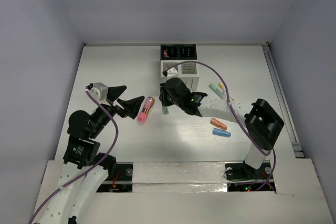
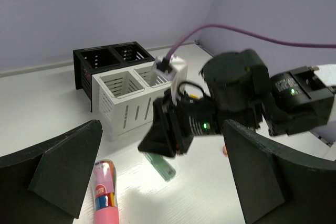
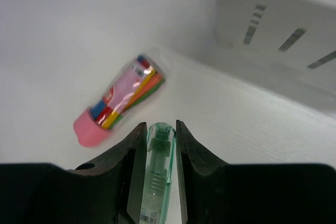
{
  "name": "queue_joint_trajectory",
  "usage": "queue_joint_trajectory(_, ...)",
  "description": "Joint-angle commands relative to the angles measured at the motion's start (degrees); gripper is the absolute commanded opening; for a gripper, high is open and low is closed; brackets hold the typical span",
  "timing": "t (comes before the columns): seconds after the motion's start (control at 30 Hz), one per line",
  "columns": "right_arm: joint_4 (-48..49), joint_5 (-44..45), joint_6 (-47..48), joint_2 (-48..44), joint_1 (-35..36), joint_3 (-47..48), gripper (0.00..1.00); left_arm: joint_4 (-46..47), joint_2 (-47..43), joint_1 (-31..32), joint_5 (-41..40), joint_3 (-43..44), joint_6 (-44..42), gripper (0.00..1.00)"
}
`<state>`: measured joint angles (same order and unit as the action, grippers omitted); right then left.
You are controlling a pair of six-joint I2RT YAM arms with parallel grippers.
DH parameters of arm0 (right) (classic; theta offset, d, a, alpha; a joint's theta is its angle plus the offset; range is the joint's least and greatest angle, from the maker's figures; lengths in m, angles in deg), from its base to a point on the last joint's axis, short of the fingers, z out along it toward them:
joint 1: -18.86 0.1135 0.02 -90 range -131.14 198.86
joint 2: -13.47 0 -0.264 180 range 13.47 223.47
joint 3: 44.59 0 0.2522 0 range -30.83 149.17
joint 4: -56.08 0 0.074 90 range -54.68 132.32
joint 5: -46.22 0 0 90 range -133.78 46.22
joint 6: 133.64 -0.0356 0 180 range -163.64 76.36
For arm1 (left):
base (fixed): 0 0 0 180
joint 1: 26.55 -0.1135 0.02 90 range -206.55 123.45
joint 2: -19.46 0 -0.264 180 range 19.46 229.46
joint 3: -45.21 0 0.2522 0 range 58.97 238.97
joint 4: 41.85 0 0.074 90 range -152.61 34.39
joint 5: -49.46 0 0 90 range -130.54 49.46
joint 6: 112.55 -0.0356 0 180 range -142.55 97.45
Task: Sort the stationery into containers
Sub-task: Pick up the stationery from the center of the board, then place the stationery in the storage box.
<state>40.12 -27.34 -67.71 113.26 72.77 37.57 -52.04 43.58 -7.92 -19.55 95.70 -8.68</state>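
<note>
White table [image 1: 121, 66]; pale walls [image 1: 31, 51] on three sides; rail [image 1: 284, 103] along right edge.

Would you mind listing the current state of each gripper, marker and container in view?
left gripper: open, empty.
right gripper: shut on green marker.
green marker: held in the right gripper.
pink marker: lying loose.
orange marker: lying loose.
blue marker: lying loose.
mint marker: lying loose.
black container: upright, something pink in one compartment.
white container: upright.

The green marker [image 3: 157, 177] runs off the lower edge; the white container [image 3: 273, 24] beyond is blurred and cropped at top.
</note>
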Motion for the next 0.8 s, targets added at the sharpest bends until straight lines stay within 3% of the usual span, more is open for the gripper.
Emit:
queue_joint_trajectory(0.0, 6.5, -2.4, 1.7, -3.3, -4.2, 5.0, 0.13, 2.6, -0.8, -0.1, 0.8, 1.9, 0.1, 0.99)
queue_joint_trajectory(0.23, 11.2, -5.4, 5.1, -0.7, -12.5, 15.1, 0.13, 2.4, -1.0, -0.1, 0.7, 1.9, 0.1, 0.99)
queue_joint_trajectory(0.5, 19.9, 0.8, 14.2, 15.1, -17.0, 30.7, 0.13, 2.4, -0.7, 0.4, 0.7, 2.1, -0.2, 0.99)
queue_joint_trajectory(0.77, 23.7, -0.7, 11.9, 23.9, -21.7, 39.8, 0.13, 2.2, -0.3, 0.4, 0.6, 2.3, -0.4, 0.99)
